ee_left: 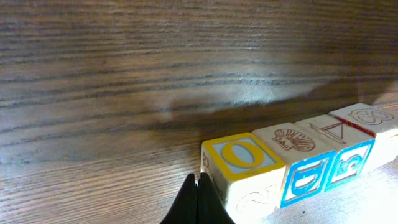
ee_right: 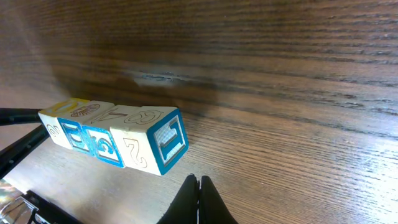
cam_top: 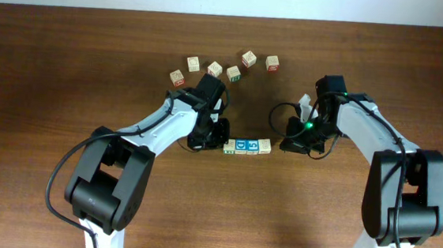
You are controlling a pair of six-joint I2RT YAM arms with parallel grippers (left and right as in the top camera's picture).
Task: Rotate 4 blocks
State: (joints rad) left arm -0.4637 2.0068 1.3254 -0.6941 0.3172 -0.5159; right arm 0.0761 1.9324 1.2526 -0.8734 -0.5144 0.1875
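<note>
The left gripper (ee_left: 198,194), its black fingers pressed together on nothing, sat just beside the left end of a touching row of four small light-wood alphabet cubes (cam_top: 248,146) on the dark wooden table (cam_top: 52,63). The right gripper (ee_right: 199,190), likewise closed and empty, hovered near the row's right end without touching it.

I've got my left arm (cam_top: 154,127) and right arm (cam_top: 368,124) both folded inward at the elbows, the left tool (ee_left: 198,198) and right tool (ee_right: 199,196) each pinched fully closed, fingers pressed together, tips angled down and pointing toward each other.
</note>
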